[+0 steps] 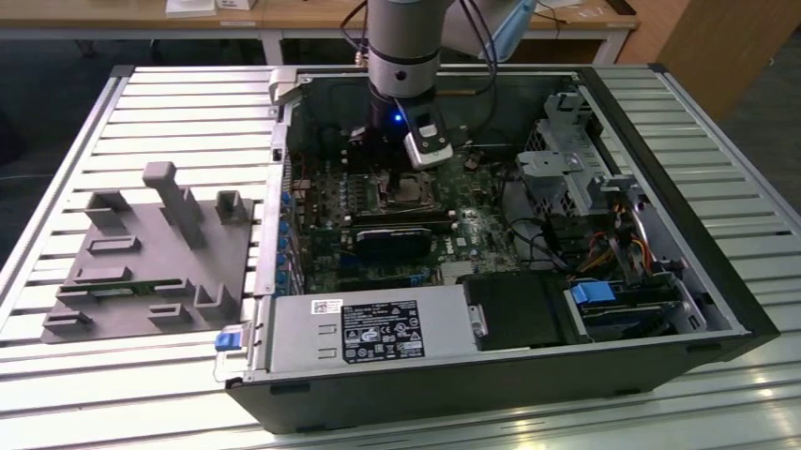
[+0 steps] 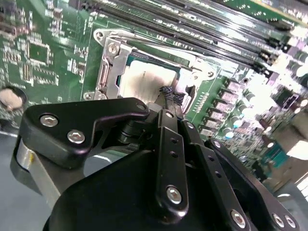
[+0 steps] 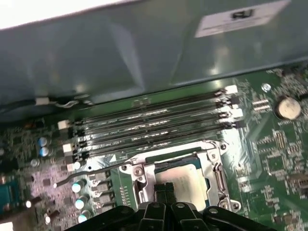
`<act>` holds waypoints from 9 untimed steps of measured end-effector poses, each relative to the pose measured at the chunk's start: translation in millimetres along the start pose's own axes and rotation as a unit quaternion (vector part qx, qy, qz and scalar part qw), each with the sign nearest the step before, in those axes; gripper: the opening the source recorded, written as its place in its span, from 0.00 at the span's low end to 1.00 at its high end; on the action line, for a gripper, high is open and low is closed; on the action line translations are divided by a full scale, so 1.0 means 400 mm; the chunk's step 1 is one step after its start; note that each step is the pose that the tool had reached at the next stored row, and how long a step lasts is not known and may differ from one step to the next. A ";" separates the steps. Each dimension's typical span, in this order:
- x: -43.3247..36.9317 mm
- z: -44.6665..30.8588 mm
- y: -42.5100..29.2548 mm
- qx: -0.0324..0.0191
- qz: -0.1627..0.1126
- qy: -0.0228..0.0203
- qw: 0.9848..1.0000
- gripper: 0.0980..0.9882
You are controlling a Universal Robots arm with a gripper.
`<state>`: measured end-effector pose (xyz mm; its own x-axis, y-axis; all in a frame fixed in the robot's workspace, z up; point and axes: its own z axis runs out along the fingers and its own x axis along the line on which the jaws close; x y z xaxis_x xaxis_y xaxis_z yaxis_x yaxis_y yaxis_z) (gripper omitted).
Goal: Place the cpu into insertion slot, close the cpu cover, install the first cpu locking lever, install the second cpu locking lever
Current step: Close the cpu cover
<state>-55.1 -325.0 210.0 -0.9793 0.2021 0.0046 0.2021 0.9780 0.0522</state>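
Note:
The cpu [image 2: 140, 79] lies flat in the insertion slot [image 1: 404, 195], its pale metal face showing in both wrist views [image 3: 190, 177]. The cpu cover [image 2: 108, 72], a silver frame, lies down around the chip [image 3: 220, 176]. A thin wire locking lever [image 3: 89, 169] sticks out sideways from the socket, apart from the frame. My gripper [image 2: 168, 95] hangs straight over the socket with its black fingers together, the tips at the chip's edge [image 3: 164, 188]. Nothing shows between them. In the exterior view the gripper [image 1: 430, 161] is just behind the socket.
Several long memory slots [image 3: 154, 120] run beside the socket, close to the case wall [image 3: 120, 53]. A black rectangular block [image 1: 394, 239], the grey power supply [image 1: 375, 328] and a drive cage [image 1: 576, 164] fill the case. A grey fixture [image 1: 150, 262] sits on the table at the exterior view's left.

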 end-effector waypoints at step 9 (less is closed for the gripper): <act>0.002 0.001 -0.001 0.000 -0.067 0.003 0.998 0.01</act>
<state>-55.8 -325.4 209.4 -0.9976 0.0691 0.0033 0.0692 0.9962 0.0524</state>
